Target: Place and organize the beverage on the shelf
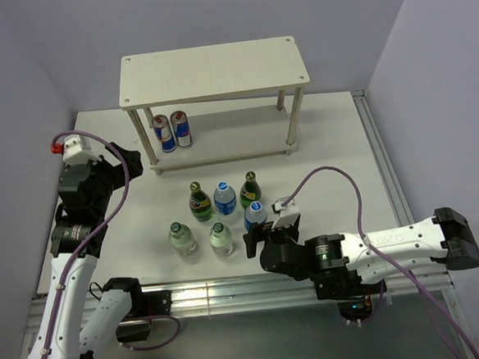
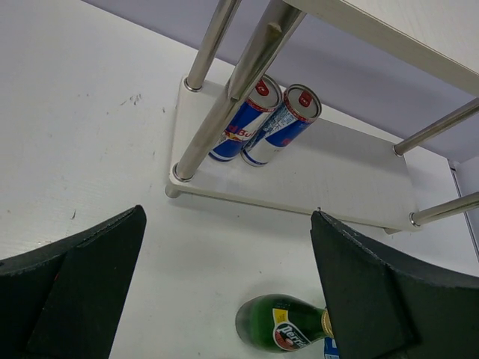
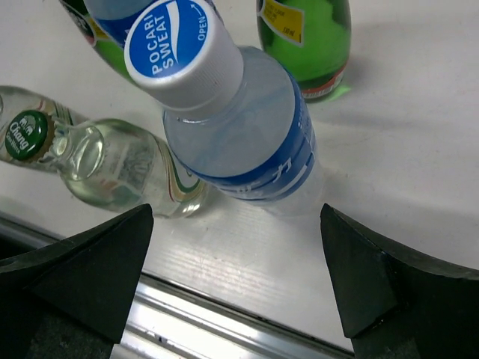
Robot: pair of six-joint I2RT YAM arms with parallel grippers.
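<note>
Shelf: was stood at the far side of the worktop. The top tier was bare, and two cans were set upright at the left end of the lower tier.
Beverages: six bottles were grouped upright between the shelf and the arm bases. The Pocari Sweat bottle was placed nearest the right gripper.
Right gripper: the jaws were spread wide just short of that bottle; nothing was held.
Left gripper: the jaws were spread wide and nothing was held. The shelf's left end was faced.
Handling: the plastic bottle was judged fairly light, thin-walled and yielding, best taken at mid-body below the shoulder. The Chang bottle and green bottle were judged to be glass: heavier, rigid, slick and breakable.
Surface: the worktop was seen to be white, flat and smooth, so sliding was considered likely.
Room: pale walls were set close on three sides, and little clearance was left between bottles.
</note>
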